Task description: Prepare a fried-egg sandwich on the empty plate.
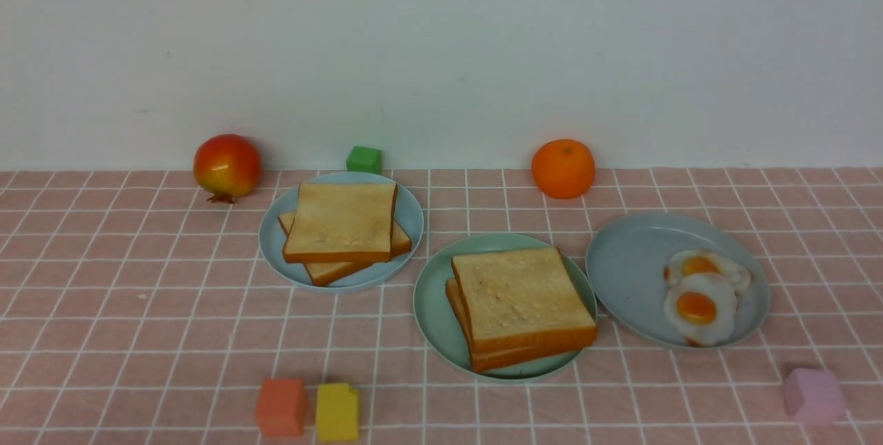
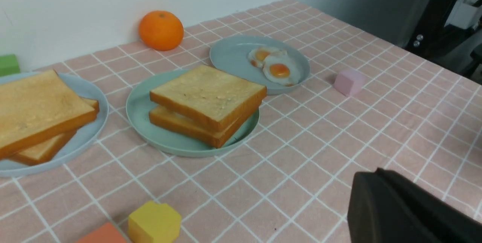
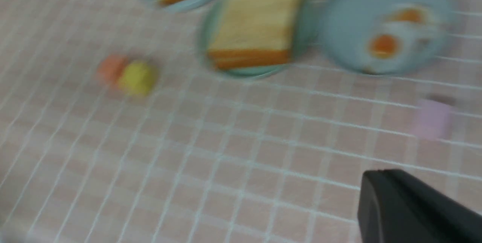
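Pale, bare wall runs behind a surface (image 1: 124,334) covered with a pink cloth checked in white lines. Three round plates sit in a loose row across its middle. Largest among them by view is the pale blue-grey plate with fried eggs (image 1: 635,272), toward the right edge, where two fried eggs (image 1: 700,293) lie overlapping on its right side. Just beside it, rims almost touching, is the mint-green plate (image 1: 431,307) at the centre, and on it rests the fried-egg sandwich (image 1: 521,303): two golden toast slices stacked with their edges slightly offset; the egg between them cannot be made out. Farther toward the back and left is the second blue-grey plate (image 1: 410,214), holding a pile of toast slices (image 1: 341,224), the upper slice turned against the lower. Near the back edge a red-yellow pomegranate (image 1: 226,165) stands at the left and an orange (image 1: 563,167) at the right, with a small green block (image 1: 363,159) between them against the wall. Along the front edge an orange block (image 1: 281,407) and a yellow block (image 1: 336,412) stand side by side, and a pink block (image 1: 814,395) sits alone near the right front corner. Neither arm shows in the front view; each wrist view shows only a dark piece of its own left gripper (image 2: 410,209) or right gripper (image 3: 414,209), raised over bare cloth, the fingers of both clenched with nothing between them.
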You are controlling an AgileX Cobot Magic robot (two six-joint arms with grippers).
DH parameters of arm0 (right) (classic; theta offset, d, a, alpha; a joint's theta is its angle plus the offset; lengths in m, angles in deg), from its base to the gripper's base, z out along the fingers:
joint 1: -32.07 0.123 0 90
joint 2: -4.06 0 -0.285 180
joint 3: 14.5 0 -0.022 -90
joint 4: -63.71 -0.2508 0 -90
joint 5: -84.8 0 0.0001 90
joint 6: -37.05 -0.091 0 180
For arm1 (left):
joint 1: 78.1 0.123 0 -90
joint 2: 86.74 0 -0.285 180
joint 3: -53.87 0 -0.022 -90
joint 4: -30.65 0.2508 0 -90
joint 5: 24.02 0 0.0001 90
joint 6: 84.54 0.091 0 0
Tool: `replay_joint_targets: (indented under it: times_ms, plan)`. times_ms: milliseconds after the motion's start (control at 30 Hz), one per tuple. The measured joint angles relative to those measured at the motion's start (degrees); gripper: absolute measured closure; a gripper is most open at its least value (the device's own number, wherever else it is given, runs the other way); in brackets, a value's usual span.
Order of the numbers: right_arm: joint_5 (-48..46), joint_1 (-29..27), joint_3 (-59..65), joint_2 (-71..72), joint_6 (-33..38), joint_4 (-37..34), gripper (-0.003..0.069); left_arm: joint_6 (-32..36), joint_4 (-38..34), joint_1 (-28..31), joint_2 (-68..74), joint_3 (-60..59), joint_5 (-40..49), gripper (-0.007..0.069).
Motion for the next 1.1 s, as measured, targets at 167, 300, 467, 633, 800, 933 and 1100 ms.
replay_joint_targets:
  times_ms: [167,300,467,633,800,933,1100]
  plan:
    - [3.2,-15.8,3.4,2.9,5.9,-0.3,0.0662,0.0,0.0,0.0,0.0,0.0,0.0,0.0613]
    - [18.5,-25.3,15.4,8.3,15.1,-3.7,0.0665,0.0,0.0,0.0,0.0,0.0,0.0,0.0613]
    - [42.1,-31.5,42.5,18.6,20.0,-8.6,0.0665,0.0,0.0,0.0,0.0,0.0,0.1,0.0613]
    - [50.3,-31.6,56.3,26.0,17.3,-8.7,0.0665,0.0,0.0,0.0,0.0,0.0,0.1,0.0613]
    - [48.9,-31.6,57.3,27.4,12.7,-6.3,0.0665,0.0,0.0,0.0,0.0,0.0,0.2,0.0613]
    - [48.8,-31.8,57.3,27.4,11.0,-4.7,0.0665,0.0,0.0,0.0,0.0,0.0,0.2,0.0613]
    - [48.8,-31.8,57.3,27.4,10.8,-3.7,0.0664,0.0,0.0,0.0,0.0,0.0,0.2,0.0613]
